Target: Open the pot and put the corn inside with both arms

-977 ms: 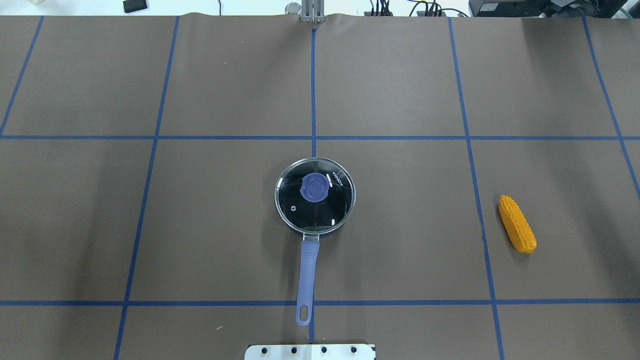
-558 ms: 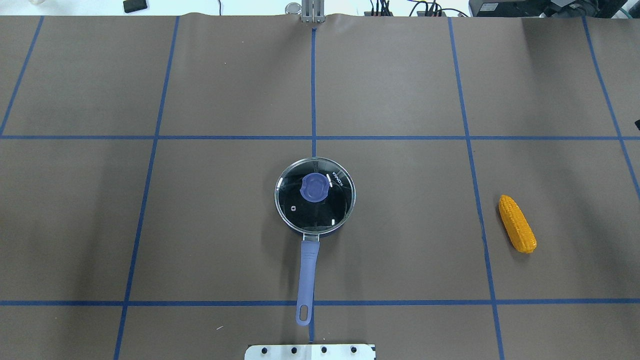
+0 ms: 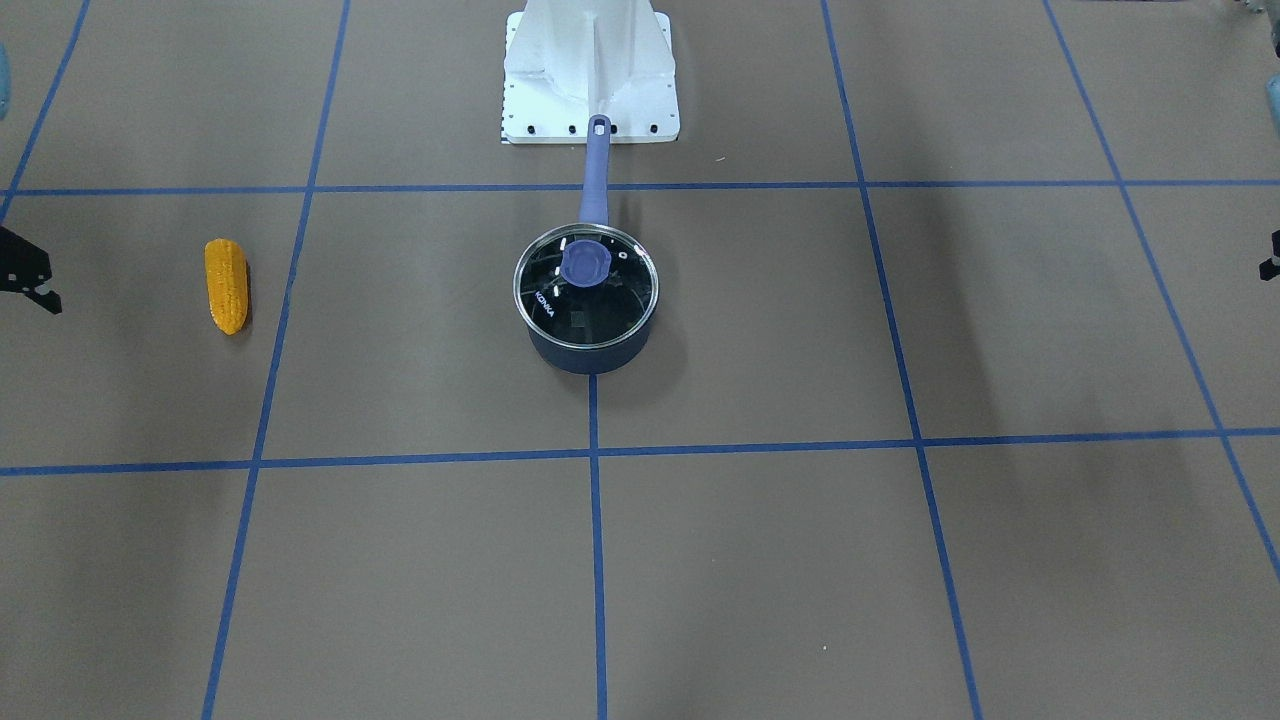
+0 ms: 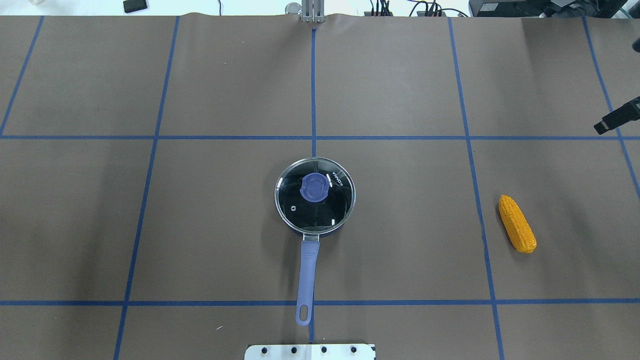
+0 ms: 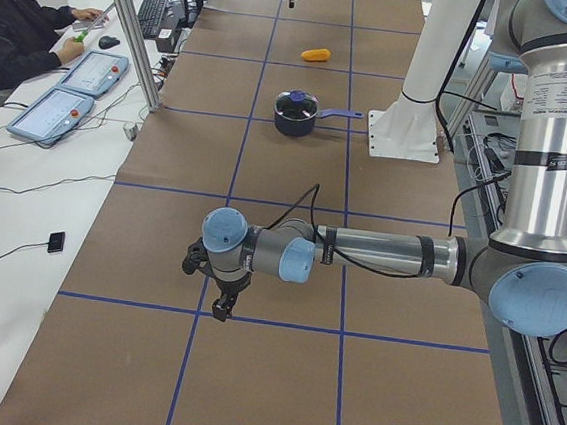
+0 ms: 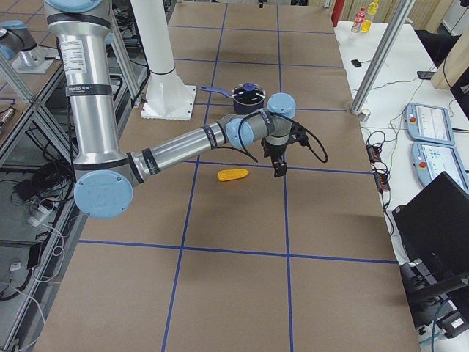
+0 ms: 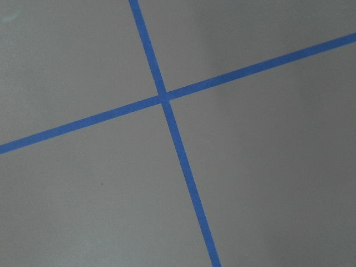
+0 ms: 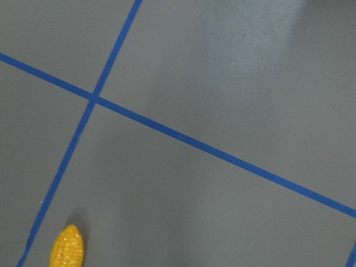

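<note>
The dark blue pot (image 4: 315,197) stands at the table's middle with its glass lid (image 4: 300,210) on and its lavender handle (image 4: 306,277) pointing at the robot base. The corn (image 4: 517,223) lies on the table to the pot's right; its tip shows in the right wrist view (image 8: 67,250). My right gripper (image 4: 616,120) pokes in at the overhead view's right edge, beyond the corn and apart from it. My left gripper (image 3: 1270,262) shows in the left view, far from the pot. I cannot tell whether either gripper is open or shut. Neither holds anything.
The white base plate (image 4: 310,351) sits just behind the pot handle's end. Blue tape lines (image 4: 313,137) grid the brown table cover. An operator (image 5: 20,26) sits at a side desk beyond the table's far edge.
My right gripper has come into the overhead view at the right edge and moved inward. The pot and the corn have not moved.
</note>
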Action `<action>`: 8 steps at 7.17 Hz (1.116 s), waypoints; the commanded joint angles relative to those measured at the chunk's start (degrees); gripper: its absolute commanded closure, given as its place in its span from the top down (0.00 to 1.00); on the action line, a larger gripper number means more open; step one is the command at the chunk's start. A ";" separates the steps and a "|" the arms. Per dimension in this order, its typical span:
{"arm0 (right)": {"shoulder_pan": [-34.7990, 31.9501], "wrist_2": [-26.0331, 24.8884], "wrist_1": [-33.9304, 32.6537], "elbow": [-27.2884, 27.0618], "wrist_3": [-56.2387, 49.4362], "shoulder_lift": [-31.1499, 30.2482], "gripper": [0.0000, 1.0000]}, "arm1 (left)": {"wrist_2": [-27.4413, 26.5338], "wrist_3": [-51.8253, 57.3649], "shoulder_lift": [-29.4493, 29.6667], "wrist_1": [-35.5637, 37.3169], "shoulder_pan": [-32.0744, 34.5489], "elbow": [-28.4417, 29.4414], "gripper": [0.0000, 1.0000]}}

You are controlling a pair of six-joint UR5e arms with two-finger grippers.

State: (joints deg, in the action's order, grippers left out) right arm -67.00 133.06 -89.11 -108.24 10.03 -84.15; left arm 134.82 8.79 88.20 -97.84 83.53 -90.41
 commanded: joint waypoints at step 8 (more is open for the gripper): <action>19.63 -12.65 22.04 -1.80 27.24 -12.25 0.99 | 0.00 0.00 0.39 0.02 -0.03 0.41 1.00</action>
State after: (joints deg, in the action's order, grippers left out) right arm -47.96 121.11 -69.70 -110.77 36.58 -94.72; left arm 134.82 8.79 88.58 -97.82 83.50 -90.05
